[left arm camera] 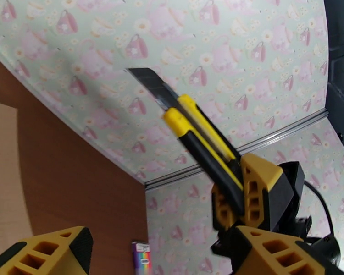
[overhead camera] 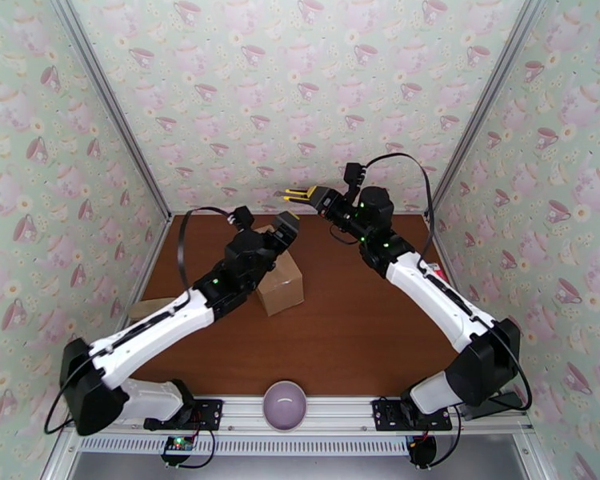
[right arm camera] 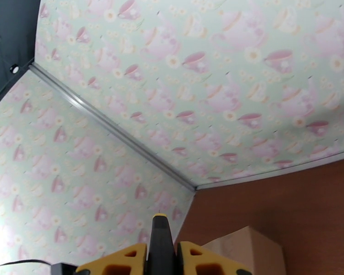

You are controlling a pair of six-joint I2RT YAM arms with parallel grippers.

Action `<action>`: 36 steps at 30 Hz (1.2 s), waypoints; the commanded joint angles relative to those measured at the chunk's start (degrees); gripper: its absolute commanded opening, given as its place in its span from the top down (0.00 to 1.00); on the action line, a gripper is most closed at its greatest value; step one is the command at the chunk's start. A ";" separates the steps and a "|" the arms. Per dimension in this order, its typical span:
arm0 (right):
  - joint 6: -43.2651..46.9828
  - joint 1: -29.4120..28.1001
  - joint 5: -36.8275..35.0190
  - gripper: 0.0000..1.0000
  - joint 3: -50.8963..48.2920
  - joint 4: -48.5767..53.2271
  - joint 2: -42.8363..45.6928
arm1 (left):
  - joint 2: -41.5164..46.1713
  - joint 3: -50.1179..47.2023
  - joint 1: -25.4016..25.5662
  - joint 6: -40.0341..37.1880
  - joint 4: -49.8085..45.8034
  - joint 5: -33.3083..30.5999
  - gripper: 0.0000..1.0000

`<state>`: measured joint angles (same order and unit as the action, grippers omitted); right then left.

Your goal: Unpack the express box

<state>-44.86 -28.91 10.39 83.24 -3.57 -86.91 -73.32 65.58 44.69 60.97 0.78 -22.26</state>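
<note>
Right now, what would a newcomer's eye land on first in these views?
First, the yellow-and-black utility knife with its blade out, held high toward the back wall by the right gripper. Next, the plain brown cardboard express box mid-table on the dark wooden table, with the left gripper open at its far end. Then the round lilac bowl on the near rail between the arm bases.

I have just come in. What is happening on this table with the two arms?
The two arms are unpacking a cardboard box that sits on the table. The right gripper is shut on a yellow utility knife, blade out, raised well clear of the box. The left gripper is open at the box's far end and holds nothing. The box looks closed, so it seems no cut has been made yet.
</note>
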 commanded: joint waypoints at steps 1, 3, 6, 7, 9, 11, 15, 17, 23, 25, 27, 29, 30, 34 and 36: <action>5.18 -0.05 -4.33 1.00 3.28 3.55 -0.84 | 5.30 -1.84 -1.25 -4.90 -5.85 -4.01 0.17; 5.65 0.08 -4.04 1.00 3.77 3.97 -1.40 | 7.04 -1.45 -2.55 -7.56 -9.50 -6.37 0.17; 6.43 0.22 -3.81 1.00 3.86 4.62 -1.68 | 7.45 -0.63 -7.24 -9.44 -13.26 -5.31 0.17; 6.84 0.22 -3.74 1.00 3.86 4.85 -1.68 | 6.89 -0.20 -9.71 -9.39 -14.47 -3.44 0.16; 7.88 0.25 -3.55 1.00 3.79 5.41 -1.44 | 4.78 1.10 -14.63 -9.29 -16.70 0.61 0.17; 8.77 0.27 -3.30 1.00 3.77 6.52 -1.22 | 1.34 3.23 -18.85 -10.57 -17.99 4.47 0.17; 10.96 0.29 -2.15 1.00 4.38 8.46 -0.90 | -7.03 8.59 -25.09 -15.28 -18.18 10.99 0.18; 12.14 0.36 -1.52 1.00 5.10 10.01 -1.04 | -11.96 11.69 -28.03 -17.18 -17.94 14.09 0.20; 13.99 0.34 1.63 1.00 4.13 11.53 -0.03 | -26.31 19.60 -34.78 -20.48 -14.13 23.68 0.26; 14.28 0.34 1.88 1.00 2.94 11.40 0.68 | -30.96 22.75 -36.28 -20.77 -14.43 26.29 0.30; 14.94 0.41 2.02 1.00 2.01 11.88 1.25 | -34.51 25.28 -36.94 -21.56 -14.90 26.76 0.31; 15.57 0.34 2.35 1.00 1.29 12.43 1.65 | -37.03 26.70 -37.01 -22.44 -14.59 27.10 0.31; 15.96 0.34 2.36 1.00 1.01 12.84 1.83 | -38.18 27.17 -37.04 -22.59 -14.10 27.54 0.31; 17.16 0.35 2.42 1.00 0.34 14.00 2.70 | -41.07 27.76 -36.95 -21.86 -11.61 30.39 0.32; 17.72 0.39 2.64 1.00 0.58 14.85 2.73 | -41.85 27.49 -36.64 -21.38 -10.53 32.04 0.32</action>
<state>-29.21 -28.75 11.84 84.14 10.26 -86.48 -114.21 91.20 7.62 40.03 -12.58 5.61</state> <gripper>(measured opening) 0.209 0.683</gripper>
